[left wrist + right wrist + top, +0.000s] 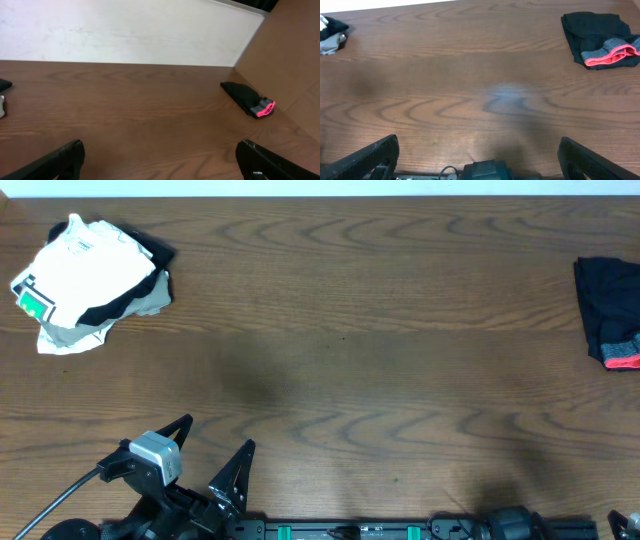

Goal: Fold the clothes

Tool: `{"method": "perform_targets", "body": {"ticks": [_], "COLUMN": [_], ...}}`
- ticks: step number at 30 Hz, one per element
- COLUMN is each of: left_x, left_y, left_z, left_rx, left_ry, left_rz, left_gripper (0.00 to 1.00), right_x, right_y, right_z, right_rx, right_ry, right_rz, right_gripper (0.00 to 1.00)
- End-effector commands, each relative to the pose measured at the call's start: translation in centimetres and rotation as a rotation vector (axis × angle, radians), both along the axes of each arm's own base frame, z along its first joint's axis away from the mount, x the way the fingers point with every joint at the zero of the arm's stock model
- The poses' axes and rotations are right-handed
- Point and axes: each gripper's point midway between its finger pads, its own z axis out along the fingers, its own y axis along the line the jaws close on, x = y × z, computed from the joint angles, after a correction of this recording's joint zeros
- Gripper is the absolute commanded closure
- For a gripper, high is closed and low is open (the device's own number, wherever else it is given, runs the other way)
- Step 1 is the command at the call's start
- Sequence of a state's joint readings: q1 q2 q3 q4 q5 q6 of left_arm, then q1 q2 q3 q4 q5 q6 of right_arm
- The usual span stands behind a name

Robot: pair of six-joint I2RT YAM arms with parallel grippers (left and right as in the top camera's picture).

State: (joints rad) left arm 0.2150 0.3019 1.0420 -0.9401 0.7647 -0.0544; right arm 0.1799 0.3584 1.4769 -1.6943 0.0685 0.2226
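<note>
The T-shirt is heaped at the far-left edge of the table, well apart from the left gripper and right gripper, both held open.

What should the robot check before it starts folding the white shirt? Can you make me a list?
1. White T-shirt found: ok, at the far left corner of the table.
2. Shirt lying flat: not ok, bunched in a pile with a dark garment.
3. Left gripper open: ok, holding nothing.
4. Right gripper open: ok, holding nothing.
5. Room to spread it: ok, bare wood mid-table; the black garment with red trim sits at the right edge.
</note>
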Motion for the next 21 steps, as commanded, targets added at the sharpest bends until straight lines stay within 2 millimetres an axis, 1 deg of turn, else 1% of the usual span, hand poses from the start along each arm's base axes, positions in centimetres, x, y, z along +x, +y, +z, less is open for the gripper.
{"method": "perform_targets", "body": {"ticks": [1,21], "left_x": [-0.27,-0.28], "left_y": [-0.34,-0.34], "left_z": [0.12,0.11], "left_rx": [0.003,0.003], "left_ry": [-0.009,-0.009], "left_rz": [-0.022,-0.022], "left_gripper": [0.02,0.02], "right_x": [-0.01,-0.03], "right_y": [-0.25,-0.29], "right_z": [-0.07,-0.07], "right_rx": [-0.020,-0.020], "right_ry": [0.001,0.001], "right_rz": [-0.006,-0.020], "right_gripper": [0.01,0.01]}}
